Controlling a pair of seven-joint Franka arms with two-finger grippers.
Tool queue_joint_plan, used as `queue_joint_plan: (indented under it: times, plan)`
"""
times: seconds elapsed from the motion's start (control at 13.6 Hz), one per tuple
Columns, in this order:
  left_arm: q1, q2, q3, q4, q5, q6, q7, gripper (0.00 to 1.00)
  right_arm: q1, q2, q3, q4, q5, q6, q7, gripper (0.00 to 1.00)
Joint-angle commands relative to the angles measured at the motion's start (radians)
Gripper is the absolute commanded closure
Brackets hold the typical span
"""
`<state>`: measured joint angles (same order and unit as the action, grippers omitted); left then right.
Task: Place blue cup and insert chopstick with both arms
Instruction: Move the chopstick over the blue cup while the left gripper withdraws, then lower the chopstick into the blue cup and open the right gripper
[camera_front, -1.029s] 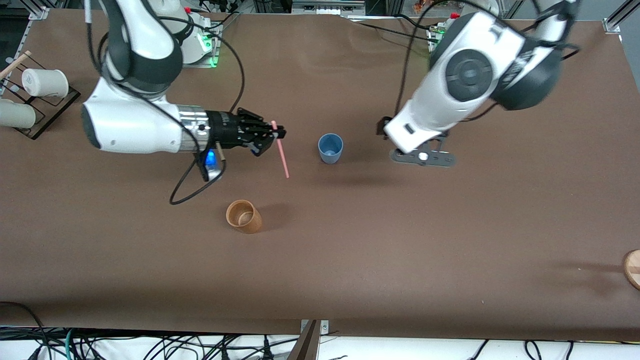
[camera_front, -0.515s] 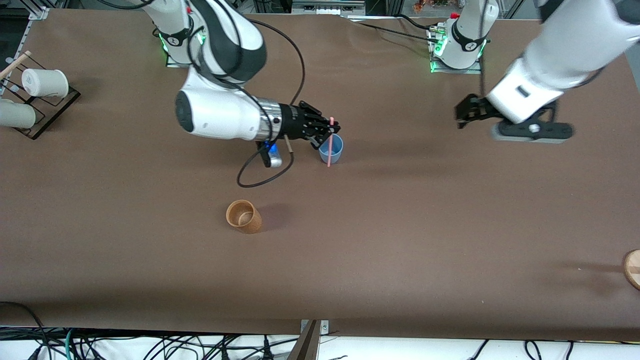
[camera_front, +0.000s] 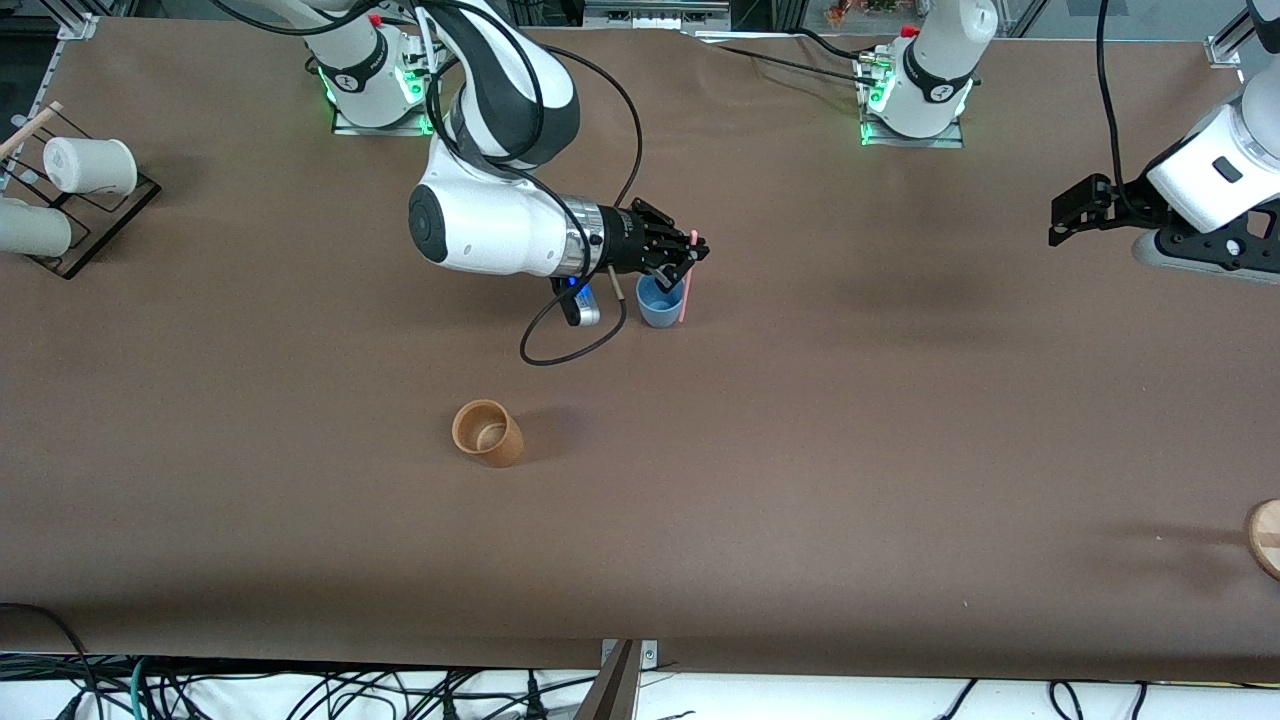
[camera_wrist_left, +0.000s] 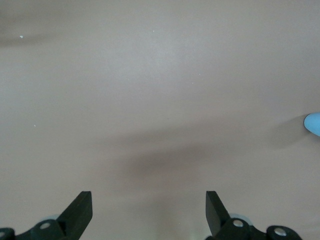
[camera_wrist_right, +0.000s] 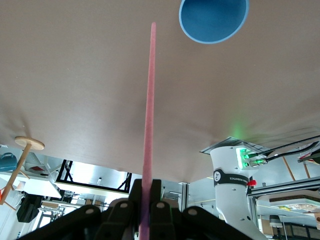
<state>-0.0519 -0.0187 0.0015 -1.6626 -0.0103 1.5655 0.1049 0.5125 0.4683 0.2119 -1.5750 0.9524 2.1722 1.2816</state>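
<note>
Since half a second before, we saw the right gripper (camera_front: 690, 258) slide a bit more toward the left arm's end of the table, so the chopstick (camera_front: 686, 280) hung just past the blue cup (camera_front: 660, 300) instead of over its middle. The left gripper (camera_front: 1075, 212) had pulled well away toward its own end of the table.

We saw the right gripper's fingers pinched tight on the chopstick's top end. In the right wrist view the stick (camera_wrist_right: 148, 120) pointed at bare table beside the cup's open mouth (camera_wrist_right: 214, 20), not into it. The cup stood upright on the table, farther from the front camera than the tan cup (camera_front: 487, 433).

The left gripper's fingers (camera_wrist_left: 80, 212) were spread apart with nothing between them, over bare table. We saw only their tips in the left wrist view, and only a tiny edge of something blue (camera_wrist_left: 313, 123) at the rim of that picture.

Some things were cut off. A round wooden thing (camera_front: 1265, 538) showed only half at the edge of the front view. Two white cups (camera_front: 88, 165) lay on a dark rack (camera_front: 85, 240) at the right arm's end, and one was partly out of the picture.

The table (camera_front: 800, 480) was covered in plain brown. Green lights glowed at both arm bases (camera_front: 375, 95). Black cables (camera_front: 300, 690) lay under the near edge. We could not read any writing.
</note>
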Motion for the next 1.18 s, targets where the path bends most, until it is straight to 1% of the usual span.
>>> queue_joint_plan:
  times: [0.0,0.15,0.22,0.51,0.81,1.1]
  plan:
    - [-0.002,-0.021,-0.027,-0.005,0.013,0.002,0.016,0.0,-0.009,-0.049,0.009,-0.062,0.02,0.006,0.005,0.97]
    - [-0.002,-0.029,-0.034,-0.005,0.003,-0.037,0.013,0.0,-0.012,-0.077,0.009,-0.094,0.02,0.005,-0.007,0.97]
    - [-0.002,-0.027,-0.043,-0.002,0.004,-0.036,0.012,0.0,-0.017,-0.095,0.009,-0.117,0.02,0.003,-0.01,0.97]
    - [0.001,-0.024,-0.04,0.004,0.004,-0.042,0.013,0.0,-0.02,-0.138,0.015,-0.183,0.02,0.0,-0.019,0.97]
    - [0.001,-0.026,-0.04,0.004,0.004,-0.044,0.013,0.0,-0.019,-0.111,0.03,-0.194,0.022,0.006,-0.019,0.97]
    - [0.001,-0.026,-0.038,0.006,0.004,-0.048,0.013,0.0,-0.02,-0.106,0.04,-0.221,0.029,0.0,-0.019,0.97]
